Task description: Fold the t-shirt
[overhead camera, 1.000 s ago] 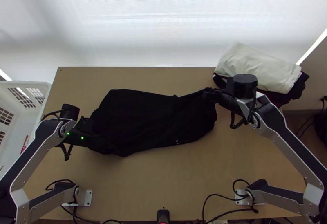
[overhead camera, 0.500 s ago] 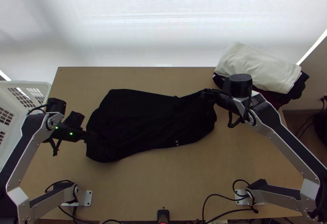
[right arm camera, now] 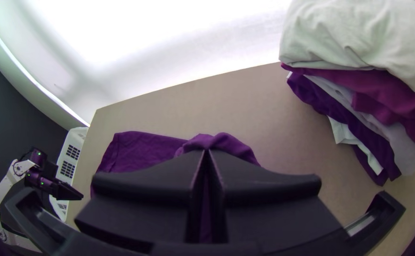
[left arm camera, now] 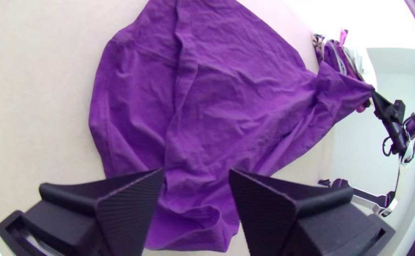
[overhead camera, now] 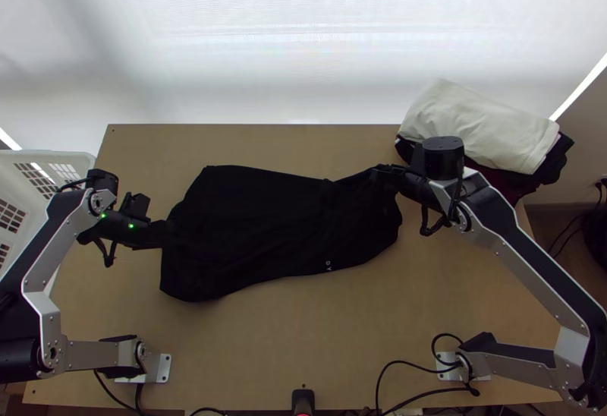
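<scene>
Left hand released, fingers well apart over the T-shirt's left end; right hand clenched on the shirt's far right part, cloth pulled up to a peak at the fingertips. White plastic basket just beside the table's left edge, grid-slotted walls; contents can't be made out. Dark T-shirt on the table between both arms: soft, wrinkled, spread broad at left, ridge running through it. Pile of folded garments at far right corner, pale one on top, rounded folds.
</scene>
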`<state>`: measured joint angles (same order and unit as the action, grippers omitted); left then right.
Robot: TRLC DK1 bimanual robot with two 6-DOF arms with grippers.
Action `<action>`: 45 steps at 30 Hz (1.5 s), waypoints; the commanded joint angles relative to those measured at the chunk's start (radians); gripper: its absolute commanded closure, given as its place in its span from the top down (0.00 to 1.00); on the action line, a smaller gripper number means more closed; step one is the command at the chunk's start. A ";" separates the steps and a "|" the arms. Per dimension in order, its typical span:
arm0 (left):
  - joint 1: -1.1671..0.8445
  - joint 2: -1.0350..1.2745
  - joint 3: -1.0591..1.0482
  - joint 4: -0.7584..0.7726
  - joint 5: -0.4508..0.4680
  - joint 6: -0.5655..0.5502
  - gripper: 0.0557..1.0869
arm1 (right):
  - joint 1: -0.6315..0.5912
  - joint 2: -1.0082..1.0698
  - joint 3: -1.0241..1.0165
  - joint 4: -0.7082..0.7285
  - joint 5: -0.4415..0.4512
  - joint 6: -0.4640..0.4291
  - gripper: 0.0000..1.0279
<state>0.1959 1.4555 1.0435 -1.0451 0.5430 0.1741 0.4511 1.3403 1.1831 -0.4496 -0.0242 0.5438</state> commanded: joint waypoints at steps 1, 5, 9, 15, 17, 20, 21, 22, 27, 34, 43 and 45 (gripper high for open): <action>0.005 0.019 -0.026 0.046 0.018 -0.024 0.46 | 0.009 0.020 0.001 0.015 -0.005 0.021 0.03; 0.005 0.032 -0.062 0.074 0.009 -0.015 0.47 | 0.011 0.023 0.004 0.015 -0.005 0.021 0.03; -0.001 0.031 -0.109 0.092 -0.017 0.010 0.47 | 0.011 0.028 0.006 0.017 -0.005 0.022 0.03; -0.009 0.029 -0.145 0.114 -0.026 0.025 0.47 | 0.014 0.030 0.006 0.022 -0.005 0.022 0.03; -0.009 0.031 -0.148 0.125 -0.026 0.025 0.47 | 0.014 0.030 0.006 0.020 -0.005 0.022 0.03; -0.010 0.034 -0.163 0.154 -0.026 0.025 0.47 | 0.012 0.030 0.006 0.022 -0.005 0.021 0.03; -0.012 0.037 -0.168 0.163 -0.026 0.025 0.47 | 0.014 0.030 0.007 0.022 -0.005 0.021 0.03; -0.012 0.042 -0.171 0.171 -0.026 0.025 0.47 | 0.014 0.030 0.007 0.022 -0.005 0.021 0.03; -0.013 0.060 -0.175 0.189 -0.026 0.025 0.47 | 0.012 0.030 0.009 0.022 -0.005 0.021 0.03; -0.018 0.082 -0.194 0.238 -0.026 0.021 0.47 | 0.014 0.039 0.012 0.029 -0.005 0.019 0.03; -0.050 0.100 -0.234 0.287 -0.026 0.007 0.47 | 0.014 0.042 0.016 0.029 -0.005 0.021 0.03; -0.061 0.097 -0.241 0.293 -0.026 -0.004 0.46 | 0.014 0.042 0.015 0.029 -0.003 0.021 0.03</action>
<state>0.1516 1.5364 0.8410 -0.7624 0.5156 0.1825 0.4580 1.3670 1.1835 -0.4305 -0.0242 0.5468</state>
